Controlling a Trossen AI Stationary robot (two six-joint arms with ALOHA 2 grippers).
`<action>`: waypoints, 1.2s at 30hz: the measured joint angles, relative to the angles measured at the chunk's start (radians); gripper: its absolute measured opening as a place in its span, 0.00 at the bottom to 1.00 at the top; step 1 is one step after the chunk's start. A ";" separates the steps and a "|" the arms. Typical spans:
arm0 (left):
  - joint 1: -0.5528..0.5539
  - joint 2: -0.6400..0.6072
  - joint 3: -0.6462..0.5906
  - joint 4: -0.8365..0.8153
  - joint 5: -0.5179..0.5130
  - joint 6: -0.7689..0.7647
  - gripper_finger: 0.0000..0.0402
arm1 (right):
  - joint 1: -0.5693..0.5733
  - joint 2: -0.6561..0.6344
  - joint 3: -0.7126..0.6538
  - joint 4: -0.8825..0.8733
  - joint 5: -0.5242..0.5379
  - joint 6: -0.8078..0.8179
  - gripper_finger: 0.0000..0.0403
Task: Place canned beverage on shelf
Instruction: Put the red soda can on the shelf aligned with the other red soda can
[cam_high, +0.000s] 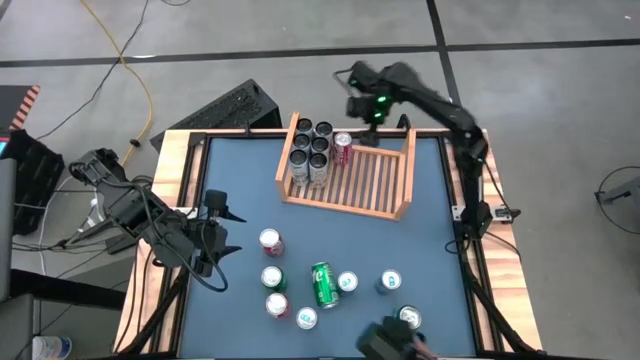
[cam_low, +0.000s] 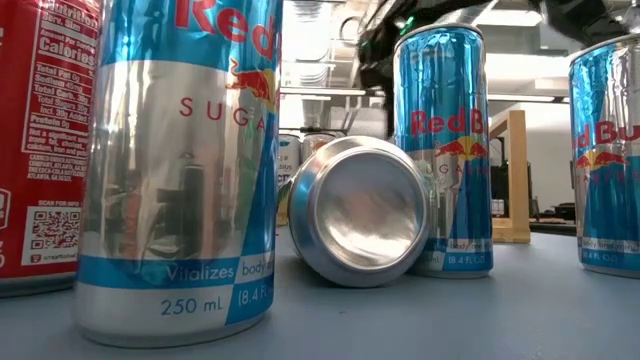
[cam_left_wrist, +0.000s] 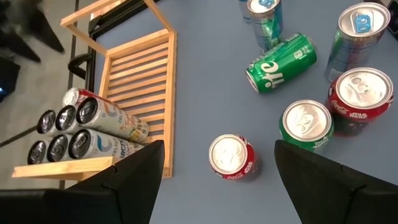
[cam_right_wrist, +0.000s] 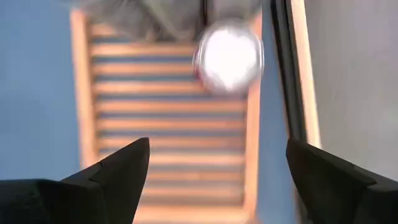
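Note:
The wooden shelf (cam_high: 372, 182) lies at the table's far middle. Several dark-topped cans (cam_high: 310, 150) stand in its far left corner, with a red can (cam_high: 343, 148) upright beside them on the slats. My right gripper (cam_high: 358, 100) hangs open and empty above the shelf's far edge. In the right wrist view (cam_right_wrist: 217, 146) it looks down on the slats (cam_right_wrist: 168, 124) and that can's top (cam_right_wrist: 229, 56). My left gripper (cam_high: 222, 240) is open and empty at the table's left. A red can (cam_left_wrist: 231, 155) stands ahead of its fingers, untouched.
Several loose cans stand near the table's front: red (cam_high: 270, 242), green (cam_high: 273, 278), red (cam_high: 277, 305), silver (cam_high: 306, 318) and blue (cam_high: 390, 282). A green can (cam_high: 323, 285) lies on its side among them. The right half of the shelf's slats is bare.

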 joint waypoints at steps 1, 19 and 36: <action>0.000 0.000 0.000 0.001 0.000 0.006 0.72 | -0.007 -0.039 -0.007 -0.016 0.000 0.026 0.90; 0.033 -0.012 -0.198 0.210 -0.001 -0.087 0.72 | 0.357 -0.943 -0.692 0.331 0.215 0.541 0.90; 0.261 -0.010 -0.542 0.681 0.118 -0.055 0.72 | 0.518 -1.116 -1.178 0.616 0.285 0.698 0.90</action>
